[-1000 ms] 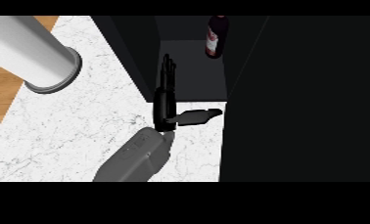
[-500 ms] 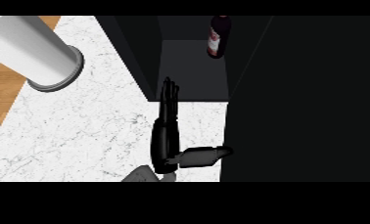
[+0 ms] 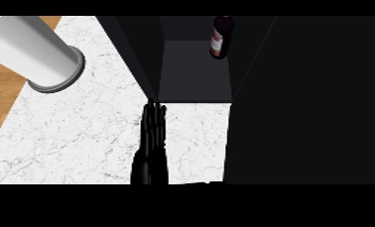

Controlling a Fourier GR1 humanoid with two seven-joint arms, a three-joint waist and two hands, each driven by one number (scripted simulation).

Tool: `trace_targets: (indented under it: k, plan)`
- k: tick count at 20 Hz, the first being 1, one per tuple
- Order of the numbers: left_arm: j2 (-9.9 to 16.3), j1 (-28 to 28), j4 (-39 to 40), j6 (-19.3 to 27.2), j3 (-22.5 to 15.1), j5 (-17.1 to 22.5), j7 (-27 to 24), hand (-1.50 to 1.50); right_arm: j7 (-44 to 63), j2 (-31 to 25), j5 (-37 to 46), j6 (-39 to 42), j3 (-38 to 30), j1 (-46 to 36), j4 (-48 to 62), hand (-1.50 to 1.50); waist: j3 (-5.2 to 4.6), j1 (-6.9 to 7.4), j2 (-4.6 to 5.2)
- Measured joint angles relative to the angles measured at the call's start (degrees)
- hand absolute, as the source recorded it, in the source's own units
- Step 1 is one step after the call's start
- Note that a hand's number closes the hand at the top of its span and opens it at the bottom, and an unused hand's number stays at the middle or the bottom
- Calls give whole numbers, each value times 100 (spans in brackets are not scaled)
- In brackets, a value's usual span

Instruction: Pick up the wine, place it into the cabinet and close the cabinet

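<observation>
Wine in a dark bottle with a red-and-white label stands upright on the grey floor of the open dark cabinet, toward the back right of the compartment, close to its right wall. One black robot hand enters from the lower edge of the head view, fingers straight and pressed together, holding nothing; its fingertips lie at the lower end of the cabinet's dark left panel, seemingly touching it. Which arm the hand belongs to cannot be told. White marbled countertop lies beneath. A pale grey cylinder with a darker rim lies at the upper left, well apart from the hand.
</observation>
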Motion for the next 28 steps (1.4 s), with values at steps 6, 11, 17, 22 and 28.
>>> trace_targets:
  k: [6,11,17,22,28]
  plan:
    - [662,602,-889,-171,-197,-176,62,-150,76,-38,-108,304,58,191,7,150,1,-15,1]
    - [1291,1019,-1574,-470,-208,-198,117,-150,47,-49,-168,615,285,479,10,150,1,-20,0]
    - [1935,1485,-2137,-899,7,-110,117,-150,59,-46,-227,819,508,574,8,150,-2,-15,2]
    - [2375,1758,-2445,-1189,506,132,92,-150,385,178,-316,747,1032,846,20,150,-5,-19,-1]
    - [2805,2359,-2735,-1755,1210,562,-209,-150,593,357,-369,691,1718,1111,0,150,-5,3,-7]
